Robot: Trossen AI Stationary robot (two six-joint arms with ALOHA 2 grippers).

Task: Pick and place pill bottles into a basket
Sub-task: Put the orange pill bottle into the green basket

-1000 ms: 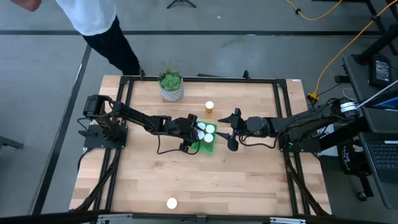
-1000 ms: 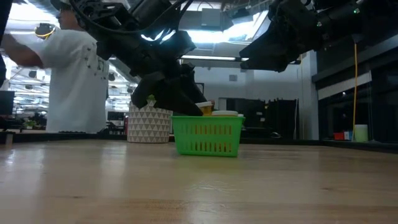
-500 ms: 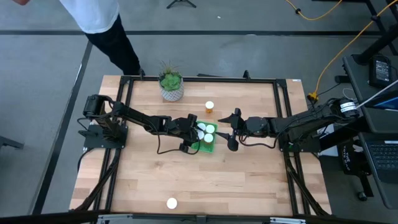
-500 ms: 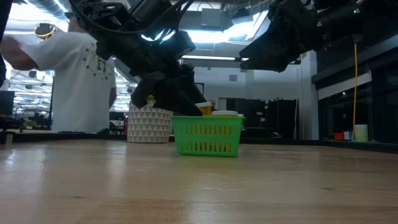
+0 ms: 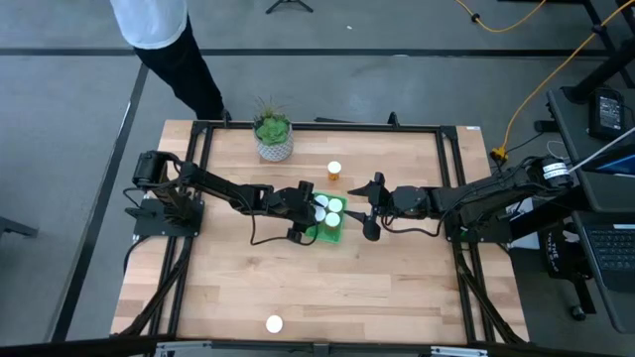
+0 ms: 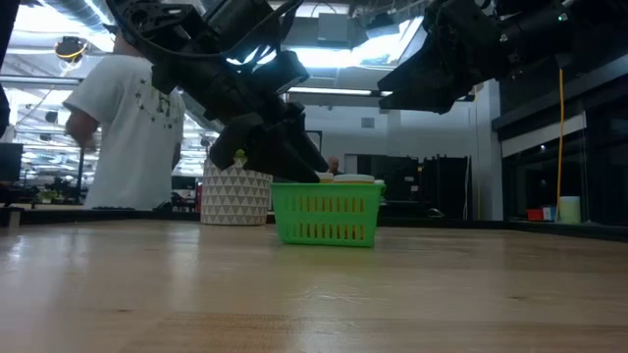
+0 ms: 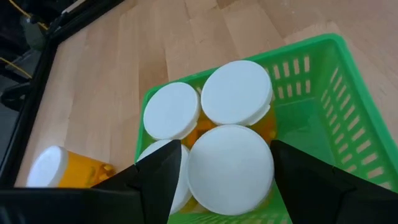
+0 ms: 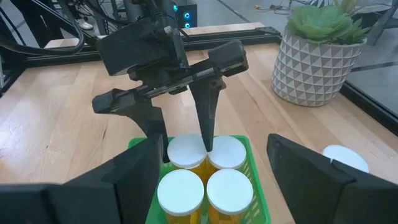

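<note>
From my low view, the basket [image 6: 328, 216] wall hides all but the caps of the bottles [image 6: 357, 179] inside. In my left wrist view, a fourth bottle [image 7: 163, 168] sits half behind my gripper finger [image 7: 158, 180].

Wooden table [image 5: 397, 288]: green basket [image 5: 328, 234], plant pot [image 5: 274, 147], two loose pill bottles [image 5: 334, 171].

I find the basket [image 5: 327, 224] mid-desk crowded: four bottles [image 8: 180, 190] fill one end, and the left gripper [image 5: 310, 215] hangs over them with fingers [image 7: 158, 171] spread around a cap. The right gripper [image 5: 369, 208] hovers higher, off to the right of the basket, leaving that side open. One bottle [image 5: 334, 171] and the plant pot [image 5: 274, 144] occupy the far desk [image 5: 397, 288]; another bottle [image 5: 274, 323] sits near the front edge.
</note>
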